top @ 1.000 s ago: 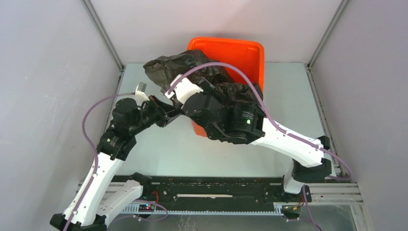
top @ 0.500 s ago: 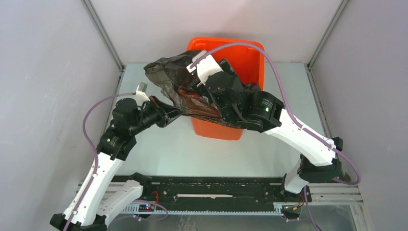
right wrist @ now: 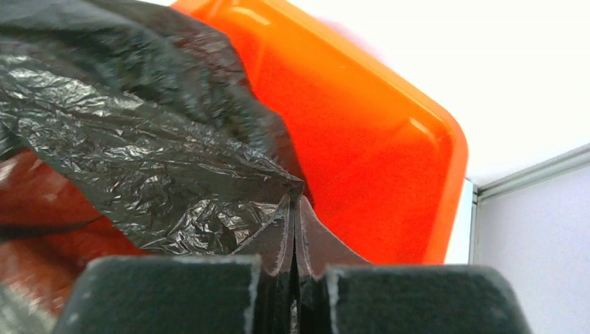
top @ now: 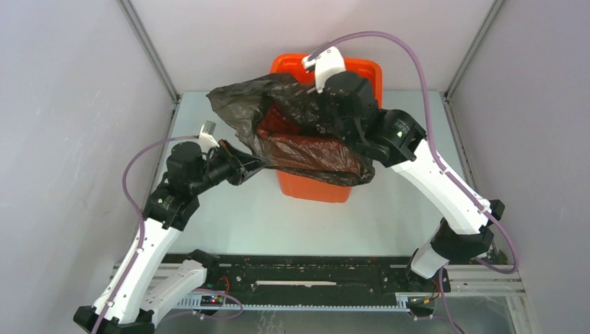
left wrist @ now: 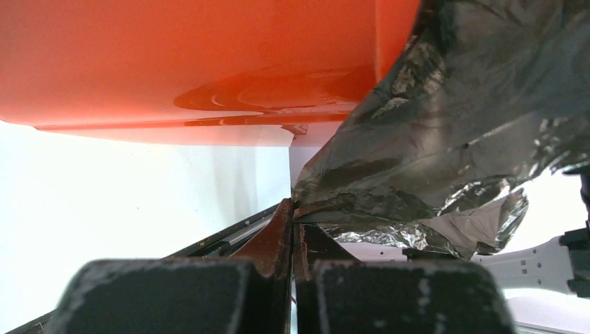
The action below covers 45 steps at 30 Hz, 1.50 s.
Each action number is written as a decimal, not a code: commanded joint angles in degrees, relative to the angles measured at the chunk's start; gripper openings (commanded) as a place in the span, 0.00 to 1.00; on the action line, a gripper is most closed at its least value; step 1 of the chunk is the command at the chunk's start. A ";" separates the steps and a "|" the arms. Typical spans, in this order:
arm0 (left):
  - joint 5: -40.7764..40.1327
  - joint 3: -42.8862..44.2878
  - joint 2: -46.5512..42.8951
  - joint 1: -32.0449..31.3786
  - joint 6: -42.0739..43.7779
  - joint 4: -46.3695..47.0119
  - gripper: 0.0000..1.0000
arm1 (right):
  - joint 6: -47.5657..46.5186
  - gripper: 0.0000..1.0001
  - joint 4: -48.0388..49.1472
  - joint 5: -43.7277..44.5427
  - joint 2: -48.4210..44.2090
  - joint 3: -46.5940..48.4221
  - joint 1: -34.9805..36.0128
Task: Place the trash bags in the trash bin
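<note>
On the pale table (top: 229,223), the orange trash bin (top: 313,189) stands upright at the far middle, close to the back wall. The black trash bag (top: 306,149) is stretched open across the left and near parts of the bin's mouth. Its film drapes over the near rim and billows out past the left wall above the table, and orange shows faintly through the plastic. The bin's far right corner is uncovered.

Your right arm (top: 445,188) reaches in from the right, above the bin. Your left arm (top: 149,229) angles in from the left, beside the bin's left wall.

Your right gripper (right wrist: 293,202) has its fingers pressed together on a gathered fold of the bag, over the bin's opening. Your left gripper (left wrist: 292,206) is likewise pinched tight on an edge of the bag, well above the table near the bin's near left corner.
</note>
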 commanded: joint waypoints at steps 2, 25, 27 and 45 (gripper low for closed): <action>0.51 -1.93 0.38 -0.01 0.82 0.61 0.00 | 1.03 0.00 6.97 -5.71 -3.16 -1.78 -7.75; -8.08 12.58 -4.90 0.03 18.85 -17.03 0.85 | 2.87 0.00 12.80 -25.93 -0.79 0.28 -20.82; -10.02 16.45 -5.06 0.55 20.61 -20.31 0.89 | 3.41 0.00 12.15 -25.88 -0.82 1.03 -20.87; -13.81 36.13 17.67 12.00 16.62 -12.85 0.91 | 13.30 0.00 8.25 -30.68 -3.89 0.80 -26.64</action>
